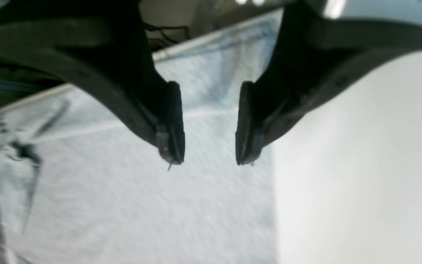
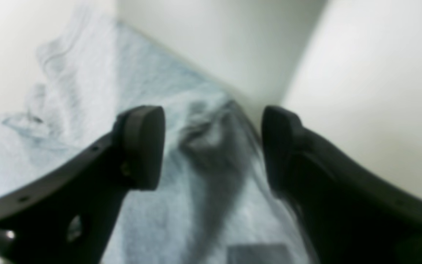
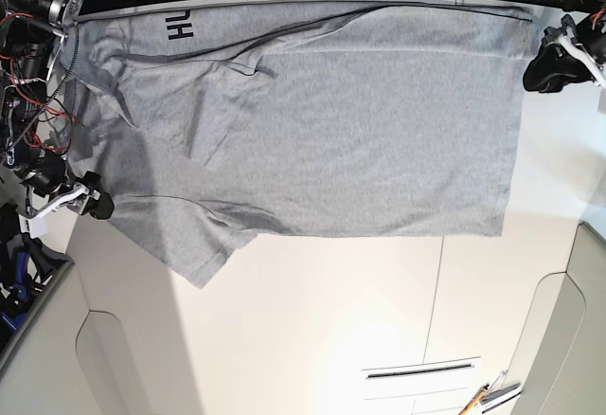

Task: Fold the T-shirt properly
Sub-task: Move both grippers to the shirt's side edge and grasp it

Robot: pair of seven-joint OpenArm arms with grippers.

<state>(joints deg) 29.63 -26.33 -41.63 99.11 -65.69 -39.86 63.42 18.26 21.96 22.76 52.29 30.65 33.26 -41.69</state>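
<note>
The white tabletop [image 3: 312, 320] carries the T-shirt [image 3: 360, 131] spread along its far edge. Soft and limp, it should lift best by hem corners. Left gripper [image 1: 209, 124] and right gripper [image 2: 213, 146] gape empty.

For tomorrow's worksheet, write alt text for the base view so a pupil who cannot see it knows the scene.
A grey T-shirt lies spread on a white table, part-folded, black lettering near its top left corner. The open right gripper sits at its left edge, the open left gripper beside its right edge.
</note>
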